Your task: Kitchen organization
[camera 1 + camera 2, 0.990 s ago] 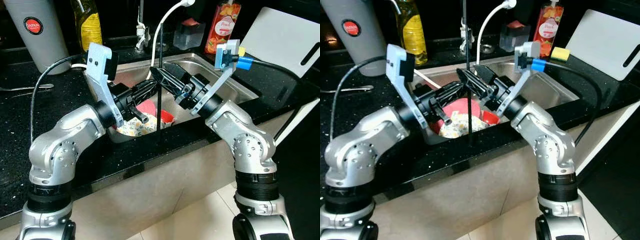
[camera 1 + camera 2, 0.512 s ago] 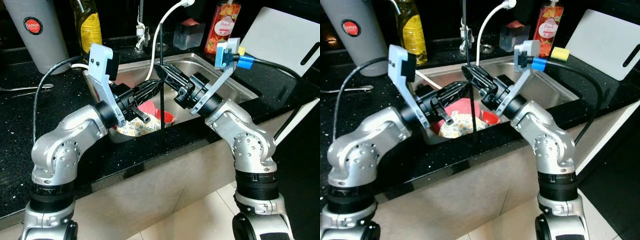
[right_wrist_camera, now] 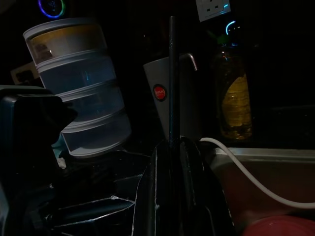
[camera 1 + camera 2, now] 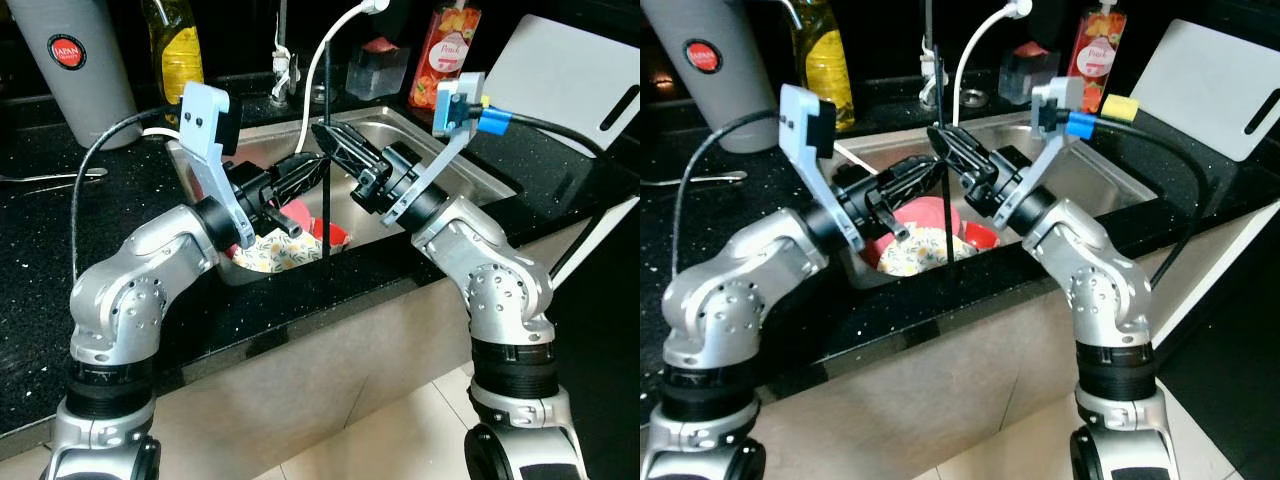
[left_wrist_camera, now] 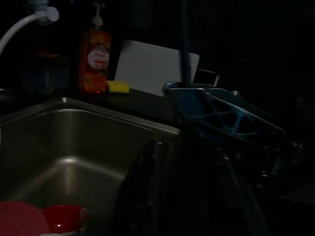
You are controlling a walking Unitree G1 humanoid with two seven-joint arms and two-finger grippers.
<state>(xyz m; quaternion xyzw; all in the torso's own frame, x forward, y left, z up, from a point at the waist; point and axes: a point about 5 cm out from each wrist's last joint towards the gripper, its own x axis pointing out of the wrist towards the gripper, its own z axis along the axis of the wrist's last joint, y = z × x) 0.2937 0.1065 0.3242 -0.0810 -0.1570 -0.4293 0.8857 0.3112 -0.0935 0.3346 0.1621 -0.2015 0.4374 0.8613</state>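
My right gripper hovers over the steel sink, shut on a thin black stick that stands upright, its lower end down in the basin. The right wrist view shows the stick rising straight out from between the closed fingers. My left gripper reaches in from the left, open, one finger on each side of the stick and not touching it. Below lie a red plate, a patterned dish and a small red cup.
On the black counter stand a grey flask, an oil bottle and an orange soap bottle. A white cutting board leans at the right, with a yellow sponge beside it. A white hose arcs over the sink.
The right gripper has carried the stick slightly right and up. The left arm has kept its height and moved slightly right.
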